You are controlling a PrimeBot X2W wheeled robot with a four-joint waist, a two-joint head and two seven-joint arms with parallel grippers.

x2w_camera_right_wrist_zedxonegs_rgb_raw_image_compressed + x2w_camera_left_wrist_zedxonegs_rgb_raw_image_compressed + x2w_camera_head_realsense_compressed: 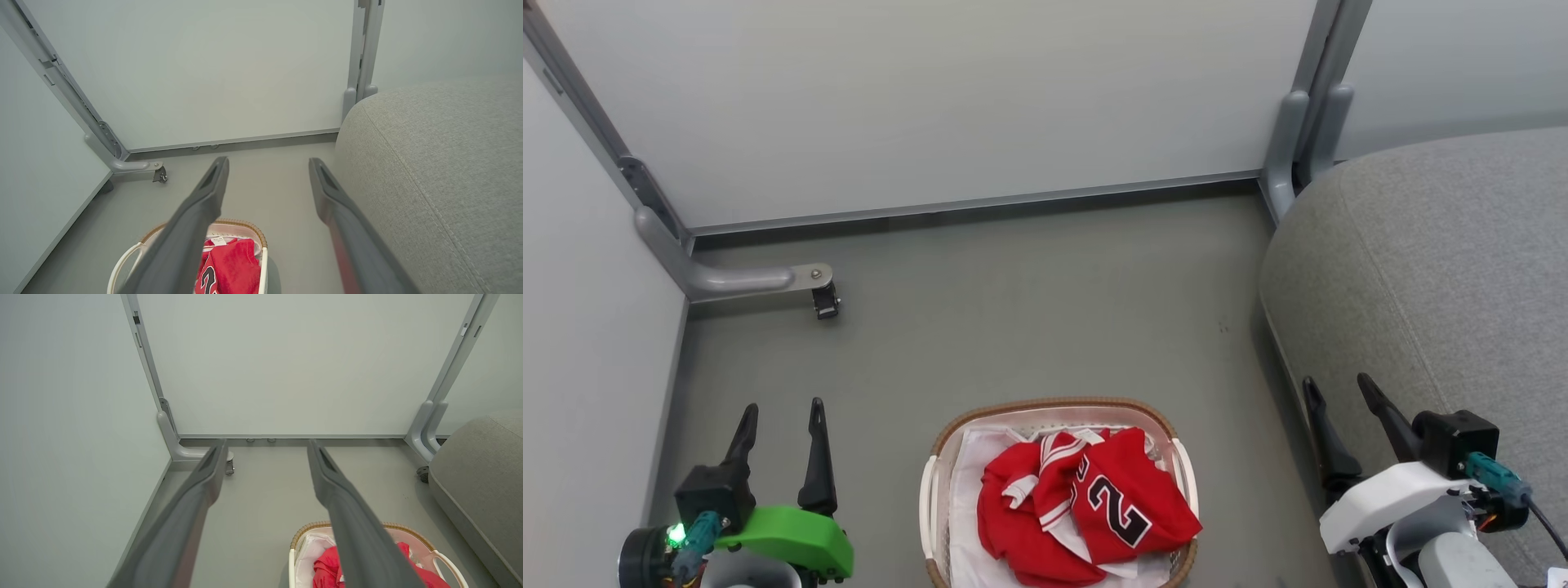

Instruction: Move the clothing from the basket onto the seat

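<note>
The basket [1058, 406] sits on the floor at the bottom centre of the head view, white with a brown woven rim and white liner. Inside lies the clothing: a red jersey with number 2 [1131, 494] over a red garment with white stripe trim [1013, 510]. The grey seat [1429, 269] fills the right side. My left gripper [781, 408] is open at the lower left, well left of the basket. My right gripper [1335, 382] is open at the lower right, beside the seat's edge. The basket [310, 531] and clothing [325, 567] show in the left wrist view, and the jersey [233, 265] with the seat [441, 163] in the right wrist view.
Pale partition panels [931, 98] wall in the back and left. A grey metal foot with a small caster [823, 300] juts onto the floor at the back left. Another grey post [1298, 139] stands at the back right by the seat. Grey floor [1045, 310] lies beyond the basket.
</note>
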